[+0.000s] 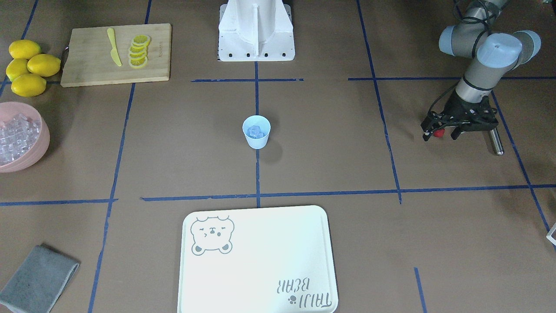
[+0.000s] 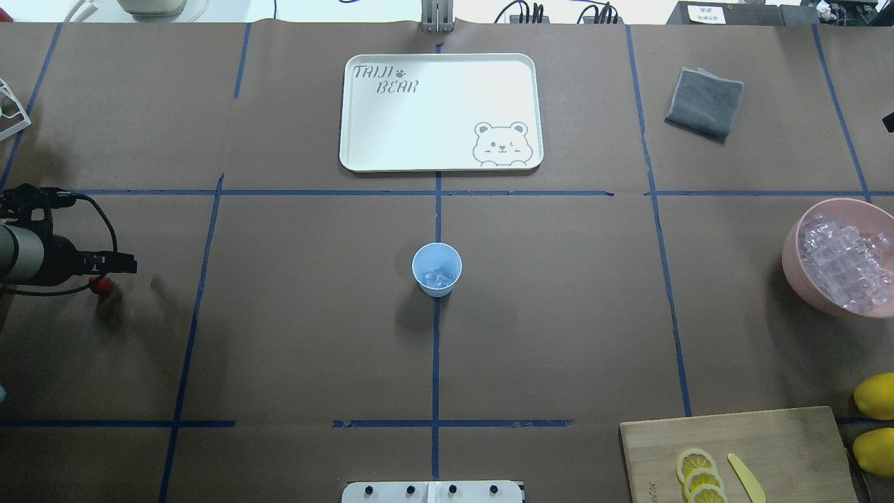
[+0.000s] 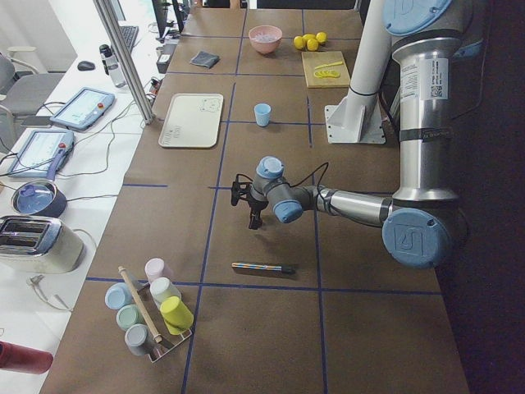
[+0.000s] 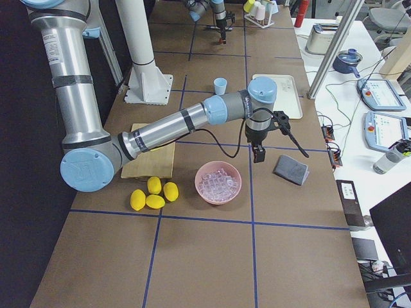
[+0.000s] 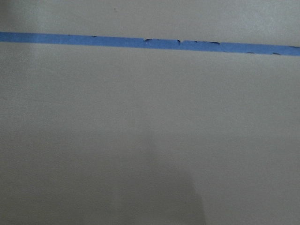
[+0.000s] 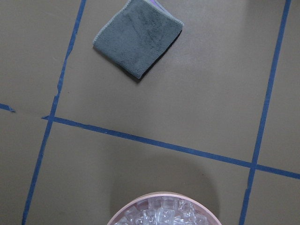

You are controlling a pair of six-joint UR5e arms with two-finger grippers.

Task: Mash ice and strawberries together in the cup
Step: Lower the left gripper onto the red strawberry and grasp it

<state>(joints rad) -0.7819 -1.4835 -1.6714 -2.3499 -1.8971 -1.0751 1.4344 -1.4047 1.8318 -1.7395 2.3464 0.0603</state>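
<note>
Left gripper (image 1: 440, 134) is open around the strawberry (image 1: 439, 132) way off to the side of the cup (image 1: 256, 138), so I'd carry it level and centre it over the ice (image 1: 255, 130) before dropping; can't tell if the right gripper (image 4: 258, 154) is gripping anything.

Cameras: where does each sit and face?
Front-facing: across table, facing base; left gripper.
Overhead: behind base, looking down; left gripper.
Exterior left: left end; left arm nearest.
Exterior right: right end; right arm nearest.
Left wrist: down on table; no body.
Right wrist: down on cloth, pink bowl; no body.
Shared: cup in all four exterior views.
</note>
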